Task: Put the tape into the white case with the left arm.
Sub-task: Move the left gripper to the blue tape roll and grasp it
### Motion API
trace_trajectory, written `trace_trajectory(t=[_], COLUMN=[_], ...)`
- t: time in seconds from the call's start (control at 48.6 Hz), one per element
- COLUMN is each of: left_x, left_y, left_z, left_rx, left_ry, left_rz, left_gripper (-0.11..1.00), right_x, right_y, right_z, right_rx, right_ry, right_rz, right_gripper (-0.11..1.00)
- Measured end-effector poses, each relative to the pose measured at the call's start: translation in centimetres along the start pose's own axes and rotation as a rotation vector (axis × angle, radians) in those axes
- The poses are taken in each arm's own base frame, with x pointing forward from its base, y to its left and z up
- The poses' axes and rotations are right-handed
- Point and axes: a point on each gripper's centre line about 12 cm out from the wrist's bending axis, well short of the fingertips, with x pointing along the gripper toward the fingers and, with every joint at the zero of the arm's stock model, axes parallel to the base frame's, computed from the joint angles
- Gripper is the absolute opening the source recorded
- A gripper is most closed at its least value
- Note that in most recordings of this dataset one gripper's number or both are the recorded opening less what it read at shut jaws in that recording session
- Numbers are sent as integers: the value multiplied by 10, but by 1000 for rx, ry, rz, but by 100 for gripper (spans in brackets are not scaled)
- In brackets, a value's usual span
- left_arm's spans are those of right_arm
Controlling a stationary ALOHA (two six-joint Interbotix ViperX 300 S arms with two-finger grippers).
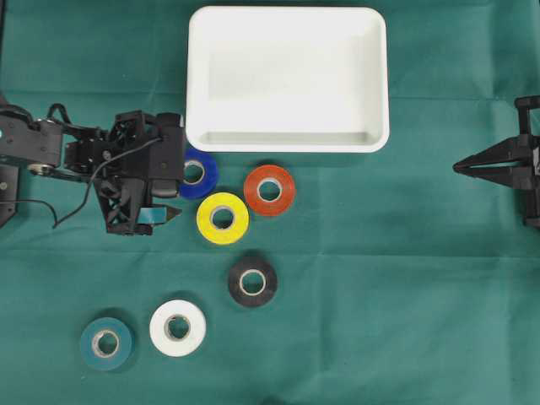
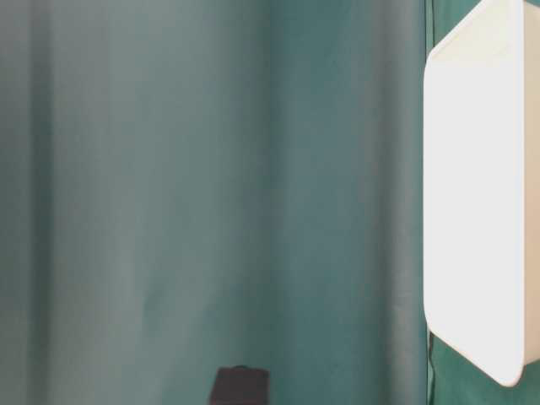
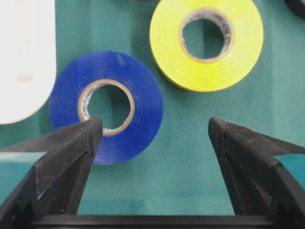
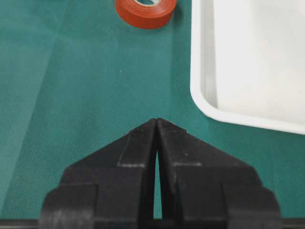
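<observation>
The left arm's teal-stripped black gripper (image 3: pixel 155 143) hung with jaws spread wide over the round blue tape roll (image 3: pixel 106 106), which lay on green cloth just beside the empty shallow white plastic case (image 1: pixel 287 78). The approach step appeared under way; next, lowering and centring. No lettering was legible.
</observation>
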Motion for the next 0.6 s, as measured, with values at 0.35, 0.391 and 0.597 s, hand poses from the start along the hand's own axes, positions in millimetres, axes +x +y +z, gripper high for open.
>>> trace_trajectory(t=[0.35, 0.391, 0.597], left_x=[30, 32, 38], left_y=[9, 9, 10], left_z=[-10, -9, -8], left_rx=[-18, -19, -19], left_ry=[91, 91, 87], left_rz=[15, 16, 16], left_gripper=[98, 98, 98], right_x=[0, 0, 0], right_y=[0, 0, 0], right_z=[0, -1, 0], right_rx=[0, 0, 0], right_ry=[0, 2, 0], right_rz=[0, 0, 0], right_gripper=[-9, -9, -9])
